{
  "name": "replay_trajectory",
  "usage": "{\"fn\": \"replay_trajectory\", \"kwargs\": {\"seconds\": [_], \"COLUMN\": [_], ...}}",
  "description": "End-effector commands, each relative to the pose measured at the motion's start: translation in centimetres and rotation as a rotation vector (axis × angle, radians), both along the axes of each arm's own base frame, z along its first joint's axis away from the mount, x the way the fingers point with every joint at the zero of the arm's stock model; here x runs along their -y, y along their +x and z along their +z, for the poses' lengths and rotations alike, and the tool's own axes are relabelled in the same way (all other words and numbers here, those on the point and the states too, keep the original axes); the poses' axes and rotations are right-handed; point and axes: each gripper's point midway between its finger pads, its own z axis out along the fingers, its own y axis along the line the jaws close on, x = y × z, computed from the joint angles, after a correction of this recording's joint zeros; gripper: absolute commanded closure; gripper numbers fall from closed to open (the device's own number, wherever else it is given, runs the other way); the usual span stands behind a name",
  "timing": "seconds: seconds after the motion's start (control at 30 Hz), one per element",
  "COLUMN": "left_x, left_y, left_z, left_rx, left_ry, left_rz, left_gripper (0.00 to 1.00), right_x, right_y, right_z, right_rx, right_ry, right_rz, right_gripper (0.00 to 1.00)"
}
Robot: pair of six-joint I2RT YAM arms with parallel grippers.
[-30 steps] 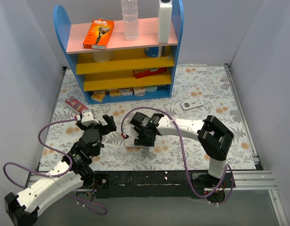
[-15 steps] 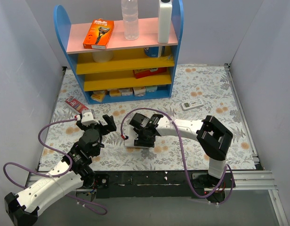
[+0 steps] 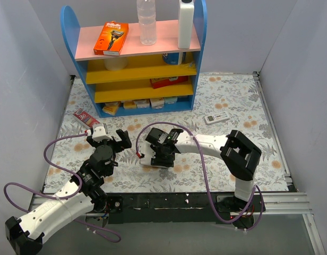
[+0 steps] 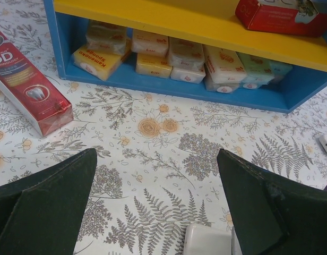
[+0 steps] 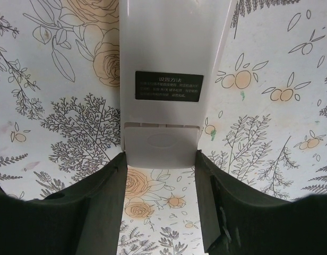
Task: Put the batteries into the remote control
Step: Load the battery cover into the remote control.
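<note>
White remote control [image 5: 169, 48] is judged light, stiff, slippery. Its sides at 6 o'clock are framed by the right gripper [image 5: 161, 156]; hold cannot be told.

white arms [image 3: 208, 141], black joints [image 3: 241, 155], purple cables [image 3: 46, 150]

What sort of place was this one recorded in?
Probably a lab test cell staged as a household corner: plain white panels box in the work area, a floral cloth covers it, and a small blue shelf holds soap bars and a razor pack.
</note>
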Motion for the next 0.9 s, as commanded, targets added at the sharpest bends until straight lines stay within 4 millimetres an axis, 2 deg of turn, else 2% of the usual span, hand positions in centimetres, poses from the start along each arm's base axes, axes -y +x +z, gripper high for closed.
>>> {"fn": "replay_trajectory", "kwargs": {"seconds": [0.0,0.23,0.53,0.87], "left_x": [-0.4,-0.4,-0.4,-0.4], "left_y": [0.0,0.0,-0.1,-0.1], "left_z": [-0.5,-0.6,-0.5,-0.4], "left_rx": [-0.013,-0.018,-0.017,-0.013], "left_ry": [0.008,0.005,0.001,-0.006], "left_rz": [0.019,0.019,0.019,0.023], "left_gripper": [0.02,0.02,0.02,0.02], "right_x": [-0.6,-0.4,-1.0,-1.4], "right_y": [-0.9,-1.0,-1.3,-1.4], "right_z": [-0.5,-1.2,-0.1,0.9], "right_rx": [-0.059,-0.073,-0.104,-0.115], "right_ry": [-0.006,-0.033,-0.024,-0.004], "right_rz": [-0.01,-0.064,-0.095,-0.107], "right_gripper": [0.63,0.59,0.48,0.42]}}
